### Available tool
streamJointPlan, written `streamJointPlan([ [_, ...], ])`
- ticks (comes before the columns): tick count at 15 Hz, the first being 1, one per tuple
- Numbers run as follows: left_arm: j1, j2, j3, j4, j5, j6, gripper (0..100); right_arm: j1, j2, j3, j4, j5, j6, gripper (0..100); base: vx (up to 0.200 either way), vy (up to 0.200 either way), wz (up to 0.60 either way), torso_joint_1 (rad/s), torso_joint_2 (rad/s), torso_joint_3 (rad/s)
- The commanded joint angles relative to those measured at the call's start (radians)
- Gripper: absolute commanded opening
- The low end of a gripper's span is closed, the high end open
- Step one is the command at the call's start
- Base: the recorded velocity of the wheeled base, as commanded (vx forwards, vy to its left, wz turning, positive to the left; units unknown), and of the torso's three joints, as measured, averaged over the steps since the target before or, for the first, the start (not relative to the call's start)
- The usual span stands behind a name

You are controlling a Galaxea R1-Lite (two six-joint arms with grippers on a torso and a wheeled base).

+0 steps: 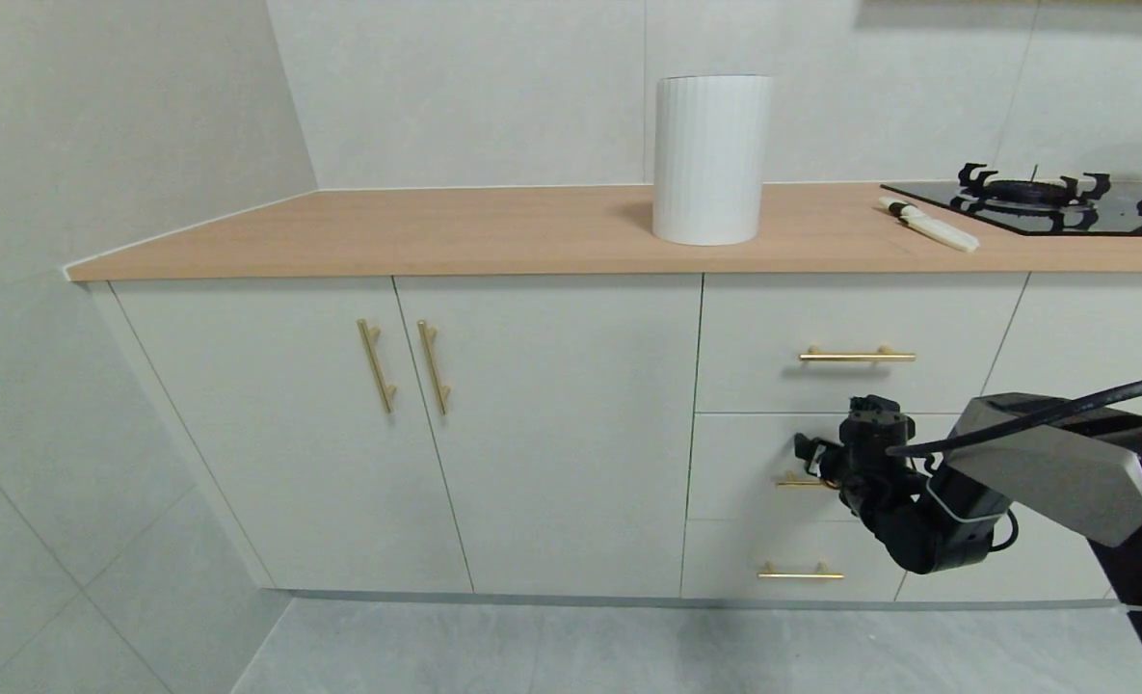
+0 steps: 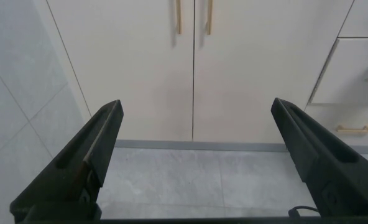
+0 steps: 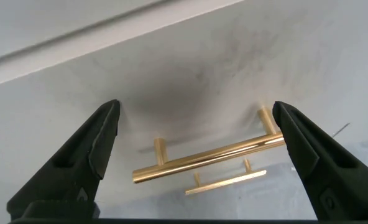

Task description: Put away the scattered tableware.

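A pale cream utensil (image 1: 927,224) lies on the wooden countertop (image 1: 455,231), just left of the stove. A tall white ribbed container (image 1: 710,159) stands upright mid-counter. My right gripper (image 1: 814,461) is low in front of the drawer stack, at the middle drawer's gold handle (image 1: 800,481). In the right wrist view that gripper (image 3: 196,149) is open, and the gold handle (image 3: 209,155) lies straight ahead between its fingers; contact cannot be told. My left gripper (image 2: 196,155) is open and holds nothing, facing the double cabinet doors (image 2: 193,62) near the floor.
A black gas stove (image 1: 1043,202) sits at the counter's right end. Three drawers stack under the counter to the left of it, with a top handle (image 1: 857,356) and a bottom handle (image 1: 800,574). The double doors carry two vertical gold handles (image 1: 405,366). A tiled wall closes the left side.
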Motion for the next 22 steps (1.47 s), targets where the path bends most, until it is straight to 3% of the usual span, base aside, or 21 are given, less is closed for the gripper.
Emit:
streamJointPlan([
  [1,0.000,0.000,0.000,0.000,0.000,0.001,100,-0.004,0.025,-0.044,-0.002,-0.013,0.011,100,0.000,0.000,0.00,0.000,0.00,0.000],
  [5,0.000,0.000,0.000,0.000,0.000,-0.001,100,-0.006,0.043,-0.090,-0.002,-0.053,0.015,100,0.000,0.000,0.00,0.000,0.00,0.000],
  [9,0.000,0.000,0.000,0.000,0.000,-0.001,100,-0.004,0.002,-0.030,-0.004,-0.057,0.014,100,0.000,0.000,0.00,0.000,0.00,0.000],
  [13,0.000,0.000,0.000,0.000,0.000,-0.001,100,0.014,-0.221,0.258,-0.004,0.022,0.006,100,0.000,0.000,0.00,0.000,0.00,0.000],
  [15,0.000,0.000,0.000,0.000,0.000,-0.001,100,0.026,-0.436,0.433,-0.004,0.026,0.001,100,0.000,0.000,0.00,0.000,0.00,0.000],
  [22,0.000,0.000,0.000,0.000,0.000,0.001,100,0.034,-1.236,0.873,0.000,-0.028,-0.233,100,0.000,0.000,0.00,0.000,0.00,0.000],
])
